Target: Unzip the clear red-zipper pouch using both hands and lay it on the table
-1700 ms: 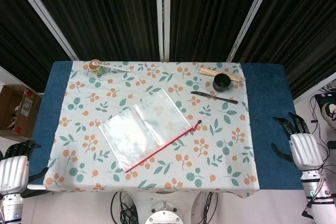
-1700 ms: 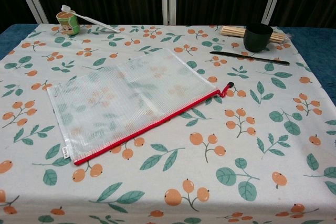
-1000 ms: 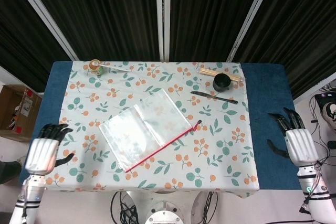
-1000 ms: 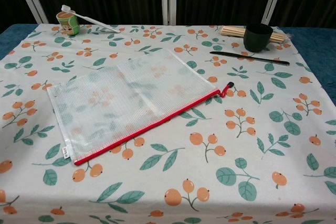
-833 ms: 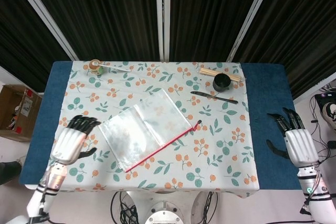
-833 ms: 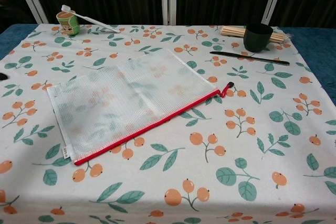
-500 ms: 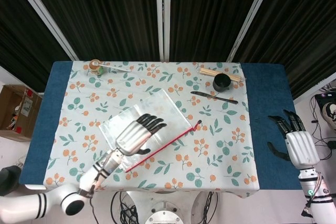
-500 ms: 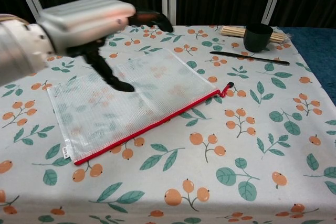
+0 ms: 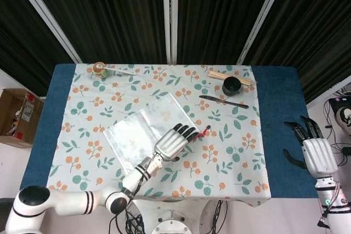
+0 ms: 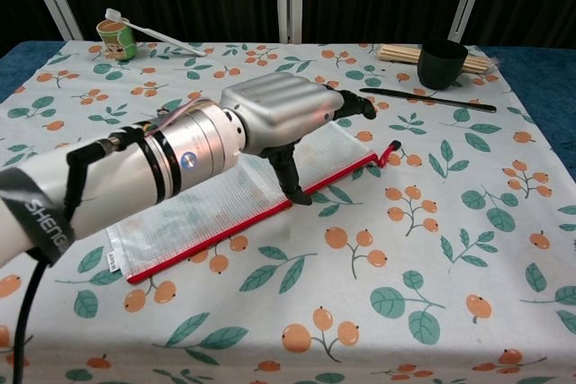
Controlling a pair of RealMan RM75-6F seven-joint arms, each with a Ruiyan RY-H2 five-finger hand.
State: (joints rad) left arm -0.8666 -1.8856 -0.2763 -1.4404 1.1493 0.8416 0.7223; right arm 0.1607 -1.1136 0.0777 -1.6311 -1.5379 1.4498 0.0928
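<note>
The clear pouch lies flat on the floral cloth. Its red zipper runs along the near edge, and the red pull sits at the right end. My left hand hovers over the pouch's right part with fingers stretched toward the pull and thumb pointing down at the zipper line. It holds nothing and hides much of the pouch in the chest view. My right hand is beyond the table's right edge, fingers apart and empty; the chest view does not show it.
A small cup with a white stick stands at the back left. At the back right are a black cup, wooden sticks and a dark flat tool. A cardboard box sits on the floor at left.
My left hand has swept in from the table's left edge, across the pouch, to its right end near the zipper pull. The right hand has barely moved. The pouch has stayed put.
</note>
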